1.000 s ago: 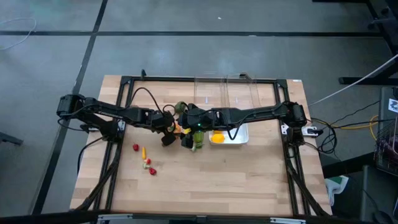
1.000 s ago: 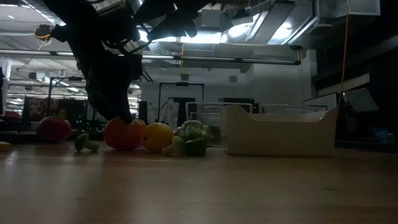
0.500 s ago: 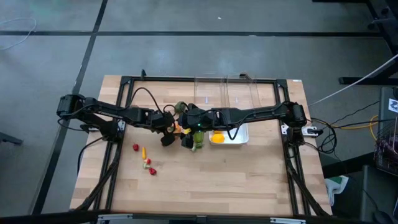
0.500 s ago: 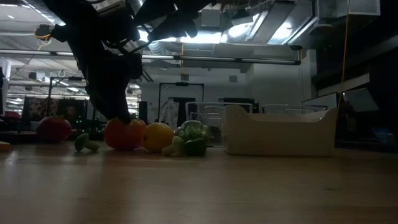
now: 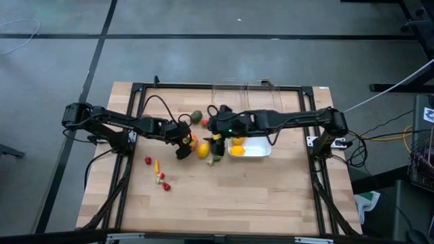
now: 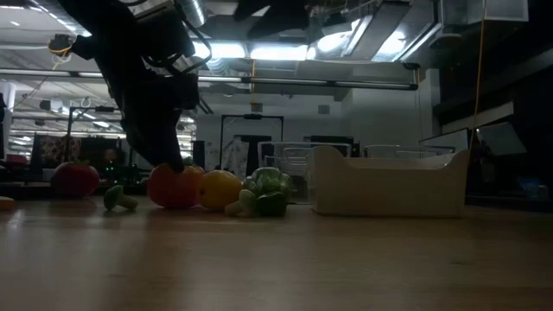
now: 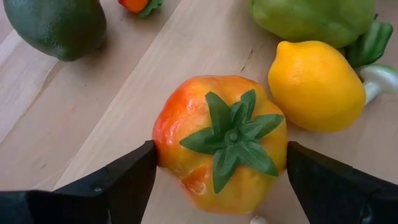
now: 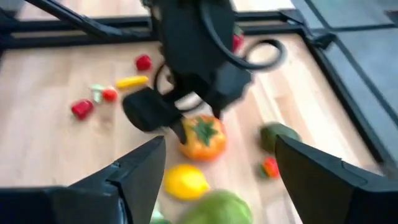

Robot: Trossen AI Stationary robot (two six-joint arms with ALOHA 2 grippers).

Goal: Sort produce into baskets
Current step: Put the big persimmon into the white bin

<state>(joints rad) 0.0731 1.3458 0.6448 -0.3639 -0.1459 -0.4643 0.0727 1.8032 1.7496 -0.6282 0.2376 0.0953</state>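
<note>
Both arms are matte black, built of slim tube-like links joined by chunkier rounded joints. The left arm (image 5: 115, 122) carries a thin black cable that loops up in an arc above its forearm. The right arm (image 5: 291, 120) has a small green light glowing near its wrist, and another black cable curls beside it. The left gripper (image 7: 217, 180) has broad, flat, dark fingers (image 7: 112, 183) with angled edges; the right gripper (image 8: 217, 168) has fingers (image 8: 134, 171) of the same dark wedge shape

tomato (image 7: 219, 140) orange-red, green star calyx | lemon (image 7: 315, 86) yellow | avocado (image 7: 55, 26) dark green | pepper (image 7: 311, 20) light green
</note>
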